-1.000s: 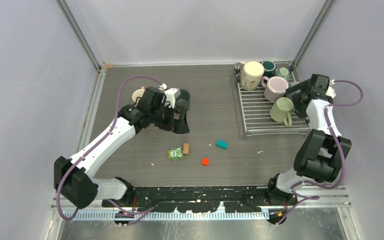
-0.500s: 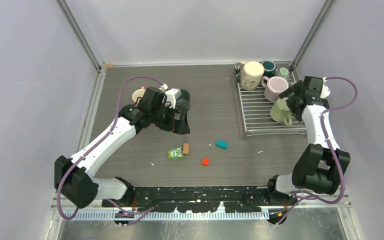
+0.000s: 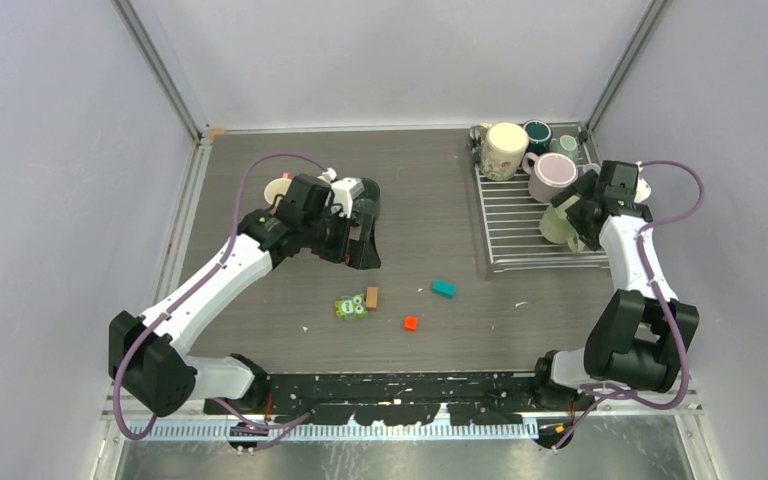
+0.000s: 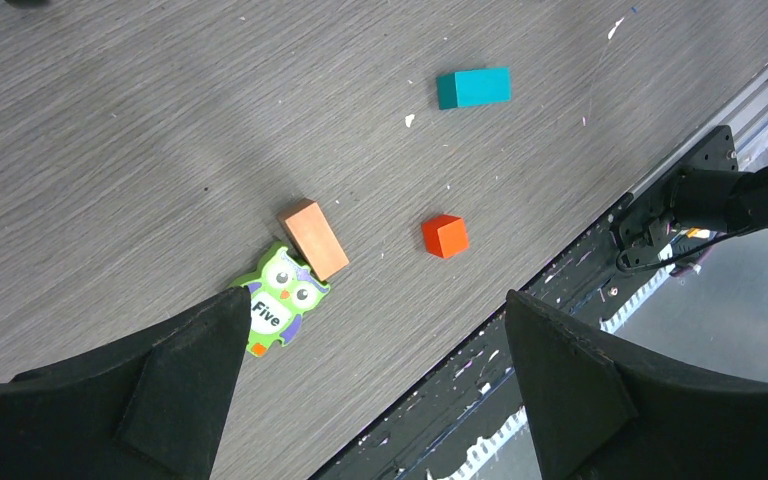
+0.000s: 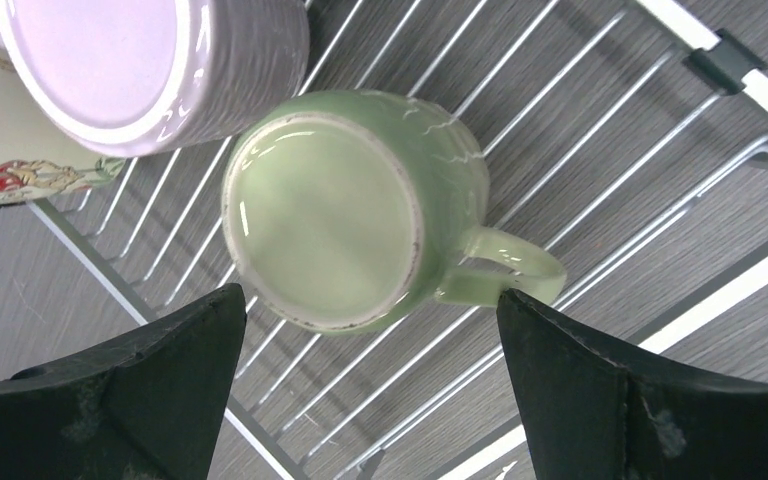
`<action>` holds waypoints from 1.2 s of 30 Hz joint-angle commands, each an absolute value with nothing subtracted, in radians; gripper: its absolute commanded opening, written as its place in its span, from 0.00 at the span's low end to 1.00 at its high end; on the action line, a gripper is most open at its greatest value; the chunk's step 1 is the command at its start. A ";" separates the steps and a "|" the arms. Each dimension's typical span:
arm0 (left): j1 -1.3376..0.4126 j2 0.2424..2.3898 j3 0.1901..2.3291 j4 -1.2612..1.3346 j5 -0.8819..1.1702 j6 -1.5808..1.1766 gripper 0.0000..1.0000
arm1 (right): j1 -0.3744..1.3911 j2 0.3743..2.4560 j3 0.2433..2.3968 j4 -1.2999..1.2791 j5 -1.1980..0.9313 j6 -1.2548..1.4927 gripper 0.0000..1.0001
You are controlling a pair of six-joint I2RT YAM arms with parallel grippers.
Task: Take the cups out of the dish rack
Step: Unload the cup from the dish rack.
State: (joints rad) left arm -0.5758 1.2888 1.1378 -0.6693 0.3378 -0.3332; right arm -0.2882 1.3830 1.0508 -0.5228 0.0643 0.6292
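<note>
The dish rack (image 3: 520,235) lies at the table's right and holds several cups. A cream one (image 3: 505,150), a dark teal one (image 3: 537,132) and a light teal one (image 3: 564,146) stand at the back. In front of them are a mauve-pink one (image 3: 550,177) and a pale green one (image 3: 558,222). My right gripper (image 3: 578,212) is open just above the pale green cup (image 5: 350,220), which is upside down with its handle (image 5: 505,270) by the right finger. My left gripper (image 3: 362,240) hangs open and empty over the table's middle. A pale cup (image 3: 276,188) shows partly behind the left arm.
Small toys lie on the table: a green owl (image 4: 278,298), an orange brick (image 4: 313,238), a red cube (image 4: 444,236) and a teal block (image 4: 473,87). The rack's wire bars (image 5: 600,130) run under the cups. The mauve-pink cup (image 5: 150,70) sits close beside the green one.
My right gripper has moved a little left and toward the table's front, over the pale green cup. The left arm has not moved.
</note>
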 commanded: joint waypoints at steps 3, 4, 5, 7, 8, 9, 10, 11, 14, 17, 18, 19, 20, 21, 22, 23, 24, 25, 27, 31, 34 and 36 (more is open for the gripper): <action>-0.581 1.285 1.143 -0.641 0.356 -0.325 1.00 | -0.235 1.332 1.042 -0.490 0.055 0.617 1.00; -0.581 1.287 1.144 -0.641 0.356 -0.325 1.00 | -0.227 1.332 1.042 -0.490 0.059 0.617 1.00; -0.580 1.286 1.143 -0.641 0.356 -0.325 1.00 | -0.218 1.334 1.041 -0.492 0.061 0.617 1.00; -0.581 1.288 1.143 -0.642 0.356 -0.325 1.00 | -0.203 1.336 1.044 -0.501 0.089 0.609 1.00; -0.581 1.289 1.142 -0.643 0.356 -0.325 1.00 | -0.200 1.335 1.048 -0.511 0.113 0.598 1.00; -0.582 1.288 1.142 -0.643 0.356 -0.325 1.00 | -0.200 1.331 1.049 -0.510 0.133 0.589 1.00; -0.583 1.289 1.141 -0.643 0.356 -0.325 1.00 | -0.201 1.329 1.050 -0.506 0.150 0.577 1.00; -0.584 1.290 1.142 -0.643 0.356 -0.325 1.00 | -0.201 1.329 1.054 -0.505 0.167 0.563 1.00; -0.587 1.294 1.142 -0.644 0.358 -0.325 1.00 | -0.212 1.333 1.056 -0.468 0.181 0.526 1.00; -0.590 1.296 1.143 -0.644 0.357 -0.324 1.00 | -0.229 1.336 1.050 -0.413 0.174 0.517 1.00; -0.590 1.296 1.143 -0.645 0.357 -0.323 1.00 | -0.235 1.341 1.054 -0.404 0.173 0.516 1.00; -0.590 1.296 1.144 -0.644 0.356 -0.322 1.00 | -0.239 1.347 1.059 -0.396 0.173 0.514 1.00; -0.590 1.297 1.143 -0.644 0.356 -0.322 1.00 | -0.244 1.352 1.064 -0.390 0.176 0.512 1.00; -0.592 1.297 1.143 -0.644 0.356 -0.321 1.00 | -0.246 1.357 1.070 -0.381 0.176 0.509 1.00; -0.591 1.296 1.143 -0.645 0.356 -0.321 1.00 | -0.250 1.363 1.073 -0.374 0.176 0.505 1.00; -0.592 1.298 1.143 -0.645 0.356 -0.322 1.00 | -0.254 1.371 1.077 -0.369 0.176 0.502 1.00; -0.592 1.299 1.143 -0.645 0.356 -0.322 1.00 | -0.258 1.381 1.079 -0.361 0.172 0.500 1.00; -0.592 1.298 1.143 -0.644 0.356 -0.322 1.00 | -0.265 1.391 1.082 -0.352 0.162 0.500 1.00; -0.593 1.298 1.143 -0.645 0.356 -0.321 1.00 | -0.282 1.414 1.083 -0.333 0.130 0.500 1.00; -0.594 1.296 1.145 -0.647 0.352 -0.319 1.00 | -0.297 1.445 1.080 -0.305 0.062 0.525 1.00; -0.594 1.296 1.144 -0.649 0.350 -0.318 1.00 | -0.297 1.442 1.071 -0.316 0.036 0.561 1.00; -0.594 1.299 1.144 -0.650 0.350 -0.317 1.00 | -0.297 1.423 1.053 -0.315 0.026 0.595 1.00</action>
